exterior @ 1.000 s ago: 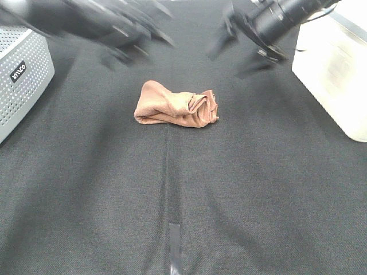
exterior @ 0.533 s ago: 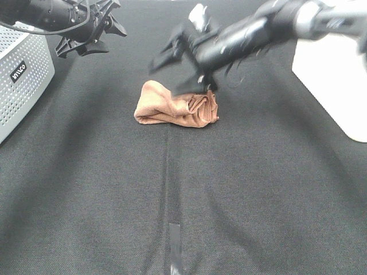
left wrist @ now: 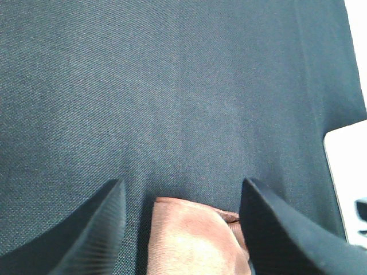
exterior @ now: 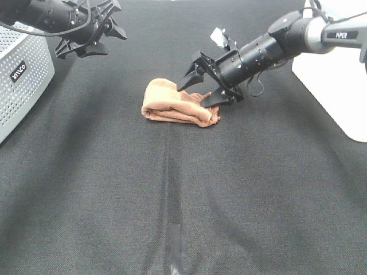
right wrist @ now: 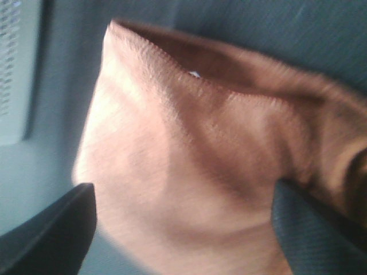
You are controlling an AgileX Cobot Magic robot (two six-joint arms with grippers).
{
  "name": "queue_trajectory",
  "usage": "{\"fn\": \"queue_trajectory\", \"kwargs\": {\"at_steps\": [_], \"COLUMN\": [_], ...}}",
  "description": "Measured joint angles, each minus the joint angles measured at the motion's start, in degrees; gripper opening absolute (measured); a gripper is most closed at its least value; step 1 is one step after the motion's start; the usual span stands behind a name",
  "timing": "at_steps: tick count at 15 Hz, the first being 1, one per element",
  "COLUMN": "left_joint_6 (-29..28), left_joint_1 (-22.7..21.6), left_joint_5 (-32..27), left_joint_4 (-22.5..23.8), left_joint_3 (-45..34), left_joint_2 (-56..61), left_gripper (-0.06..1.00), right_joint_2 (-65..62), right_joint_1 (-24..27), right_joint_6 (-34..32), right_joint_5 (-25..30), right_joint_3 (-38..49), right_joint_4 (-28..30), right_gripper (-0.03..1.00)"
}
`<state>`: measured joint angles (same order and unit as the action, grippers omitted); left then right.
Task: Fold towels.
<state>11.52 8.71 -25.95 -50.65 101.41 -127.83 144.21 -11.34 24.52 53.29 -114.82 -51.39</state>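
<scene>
The towel [exterior: 179,104], mid-frame on the cloth [exterior: 172,189], still lies bunched and crumpled. The right gripper [exterior: 202,86] has reached its right end, jaws spread, clasping nothing; the wrist view shows a white speck (maybe the tag). Upper left, the left gripper [exterior: 106,30] hangs released.

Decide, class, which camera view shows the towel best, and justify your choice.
The exterior high view: the whole bunched towel shows on the black cloth, with the open right gripper at its right end. The right wrist view fills with a blurred close-up of its folds; the left wrist view catches only one corner between open fingers.
</scene>
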Motion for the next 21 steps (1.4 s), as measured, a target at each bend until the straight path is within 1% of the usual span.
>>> {"fn": "queue_trajectory", "kwargs": {"at_steps": [1, 2, 3, 4, 6, 7, 9, 12, 13, 14, 15, 17, 18, 19, 21], "left_joint_6": [0.0, 0.0, 0.0, 0.0, 0.0, 0.0, 0.23, 2.41, 2.58, 2.35, 1.26, -2.98, -4.98, -6.93, -10.83], "left_joint_1": [0.0, 0.0, 0.0, 0.0, 0.0, 0.0, 0.0, 0.0, 0.0, 0.0, 0.0, 0.29, 0.8, 1.78, 4.76], "left_joint_5": [0.0, 0.0, 0.0, 0.0, -0.06, -0.29, -2.58, -10.49, -15.81, -19.48, -22.29, -26.59, -27.73, -28.71, -31.46], "left_joint_4": [0.0, 0.0, 0.4, 0.63, 1.15, 1.32, 1.72, 4.93, 6.99, 8.54, 10.31, 15.64, 19.6, 24.64, 34.43], "left_joint_3": [0.0, 0.0, 0.0, 0.0, 0.0, 0.0, 0.0, 0.0, 0.0, 0.0, 0.0, 0.0, 0.0, 0.0, 0.0], "left_joint_2": [0.0, 0.0, 0.0, 0.0, 0.0, 0.0, 0.0, 2.06, 3.21, 3.84, 4.87, 9.0, 12.03, 14.95, 21.37], "left_gripper": [0.57, 0.57, 0.57, 0.57, 0.57, 0.57, 0.57, 0.57, 0.57, 0.57, 0.57, 0.57, 0.57, 0.57, 0.57], "right_joint_2": [0.0, -1.32, -1.83, -3.15, -5.39, -6.47, -8.82, -12.72, -14.67, -16.04, -17.65, -20.86, -22.92, -25.55, -31.11], "right_joint_1": [0.0, 0.0, 0.06, 0.11, 0.11, 0.11, 0.11, 0.11, 0.11, 0.11, 0.11, 0.11, 0.11, 0.11, 0.11], "right_joint_6": [0.0, 0.0, 0.0, 0.0, 0.0, 0.0, 0.0, -1.26, -3.84, -5.56, -7.56, -10.94, -12.32, -12.83, -13.46], "right_joint_5": [0.0, -2.86, -3.67, -5.33, -5.44, -4.64, -0.23, 8.94, 12.83, 14.78, 15.64, 15.87, 15.87, 15.93, 15.93], "right_joint_3": [0.0, 0.0, 0.0, 0.0, 0.0, 0.0, 0.0, 0.0, 0.0, 0.0, 0.0, 0.0, 0.57, 1.89, 6.25], "right_joint_4": [0.0, 3.04, 4.07, 6.59, 9.63, 10.08, 10.66, 14.38, 16.9, 19.08, 20.86, 23.38, 24.47, 25.55, 28.19], "right_gripper": [0.8, 0.8, 0.8, 0.8, 0.8, 0.8, 0.8, 0.8, 0.8, 0.8, 0.8, 0.8, 0.8, 0.8, 0.8]}}
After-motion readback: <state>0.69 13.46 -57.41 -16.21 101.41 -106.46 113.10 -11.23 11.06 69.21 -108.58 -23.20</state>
